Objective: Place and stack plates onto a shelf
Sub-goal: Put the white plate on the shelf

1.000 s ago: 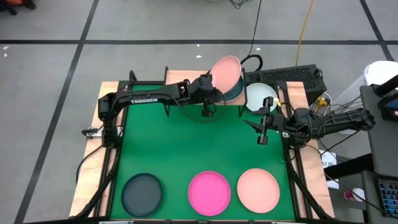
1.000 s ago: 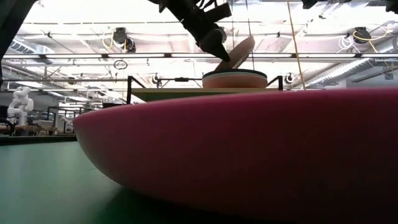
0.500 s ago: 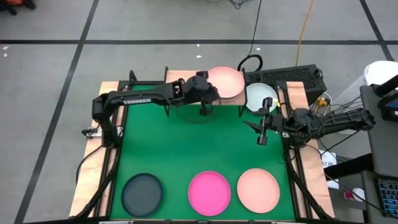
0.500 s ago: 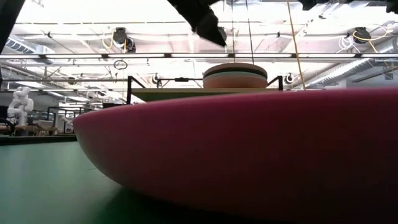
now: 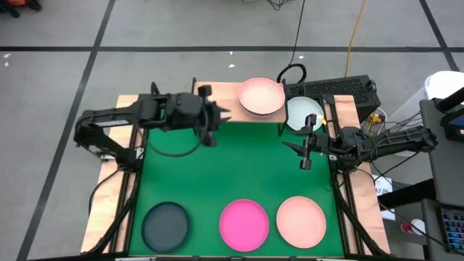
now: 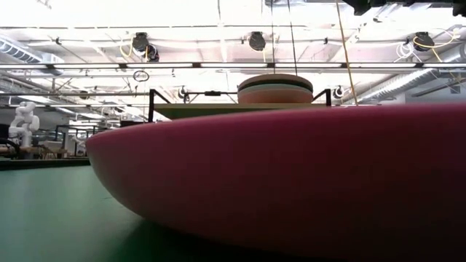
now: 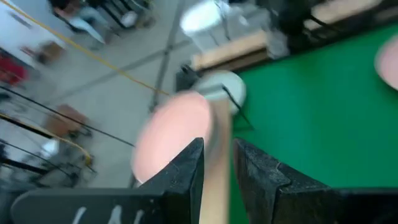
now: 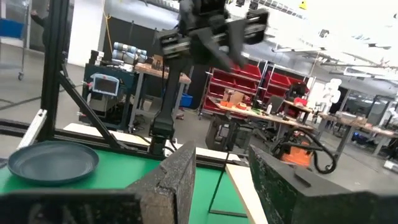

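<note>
A light pink plate [image 5: 262, 96] lies flat on top of a stack of plates [image 6: 275, 89] at the right end of the light-wood shelf [image 5: 217, 92] by the table's far edge. A pale white plate [image 5: 304, 112] sits just right of the shelf. A dark grey plate [image 5: 166, 225], a magenta plate [image 5: 244, 225] and a peach plate [image 5: 301, 221] rest on the green mat near the front edge. My left gripper [image 5: 220, 123] is open and holds nothing, left of the stack. My right gripper [image 5: 304, 152] waits open at the mat's right side.
Wooden strips [image 5: 127, 145] edge the green mat [image 5: 239, 167], whose middle lies bare. A black rack [image 5: 341, 88] and cables stand behind the far right corner. In the low view the magenta plate [image 6: 291, 182] fills the foreground.
My left gripper has let go of the light pink plate, which went from tilted above the stack to lying flat on it. The gripper has then drawn back up and toward the table's left edge, away from the shelf.
</note>
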